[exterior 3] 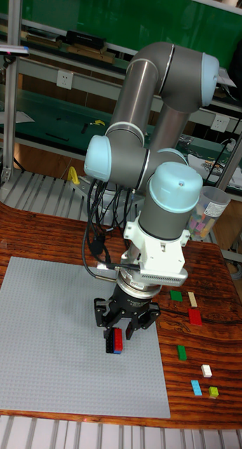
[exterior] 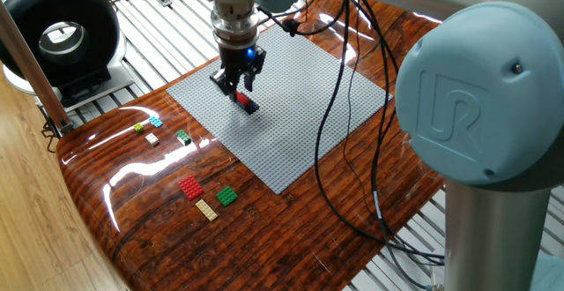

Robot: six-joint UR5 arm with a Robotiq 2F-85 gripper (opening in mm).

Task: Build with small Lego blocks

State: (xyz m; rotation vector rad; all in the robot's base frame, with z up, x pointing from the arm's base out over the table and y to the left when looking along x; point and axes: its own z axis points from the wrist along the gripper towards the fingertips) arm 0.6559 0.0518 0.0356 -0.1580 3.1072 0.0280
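Gripper [exterior: 238, 89] low over grey baseplate [exterior: 300, 123], jaws open above red brick [exterior 3: 118, 339] w/ dark blue brick [exterior 3: 115, 349] stuck beneath it

Pair tilted in fixed view, contact w/ plate not clear. Rest of small blocks loose on wood table [exterior: 291, 229] beside plate: red [exterior: 190, 187], tan [exterior: 206, 209], green [exterior: 227, 196] near front edge; dark green [exterior: 182, 136], white [exterior: 152, 138], yellow-green [exterior: 138, 128], light blue [exterior: 156, 122] further back. Main risk, as judged: pressing down while tilted or off-grid, so studs fail to seat and pair skews or jams. Also poss: lower brick peels off upper under side load. Dangling cables [exterior: 339, 106] sweep over plate, could snag or nudge placed pieces
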